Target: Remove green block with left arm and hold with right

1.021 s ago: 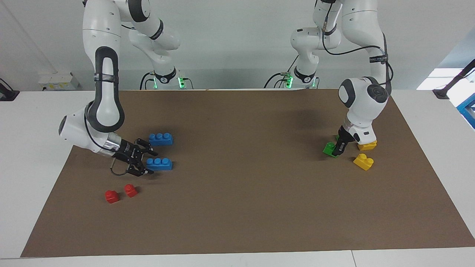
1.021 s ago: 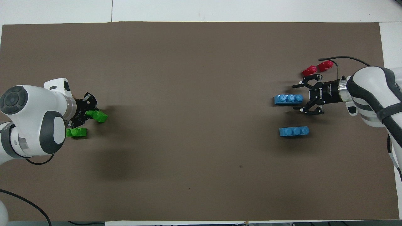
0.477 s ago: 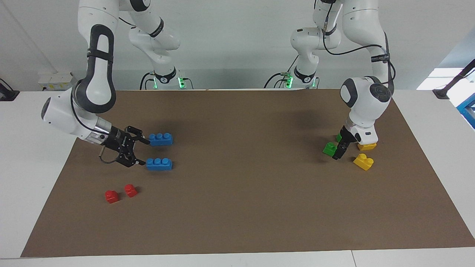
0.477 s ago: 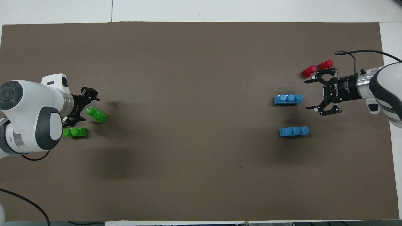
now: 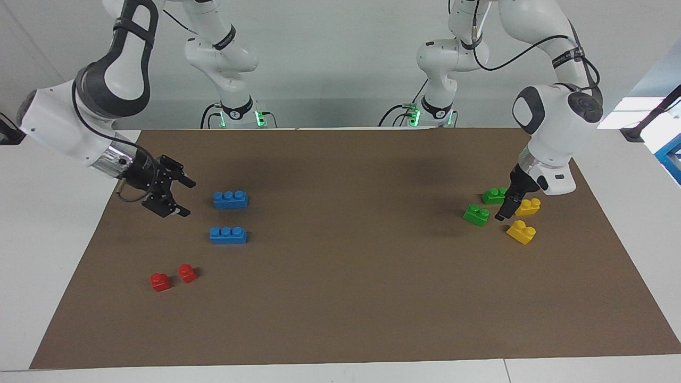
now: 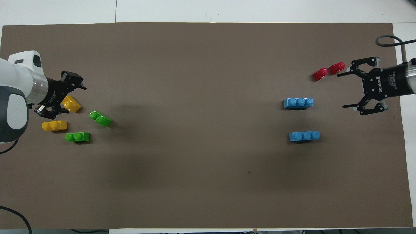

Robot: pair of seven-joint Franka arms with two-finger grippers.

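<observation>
Green block, nearer the robots (image 5: pixel 494 195): lies flat on the brown mat (image 5: pixel 351 298) at the left arm's end, beside a yellow brick (image 5: pixel 528 206); nothing grips it.
Left gripper (image 5: pixel 508 205): raised over the gap between green and yellow bricks, fingers apart, holding nothing.
Second green block (image 5: pixel 476 215): slightly farther from the robots, angled, apart from its twin.
Right gripper (image 5: pixel 169 194): up over the mat's edge at the right arm's end, fingers spread wide, empty.
Blue bricks (image 5: pixel 230 199): near that gripper, one farther out than the other.
Red bricks (image 5: pixel 172 277): farthest out, side by side.
Step, as judged: both bricks lie separate, so the arms appear to be clearing; lift straight up and avoid nudging the yellow bricks.
</observation>
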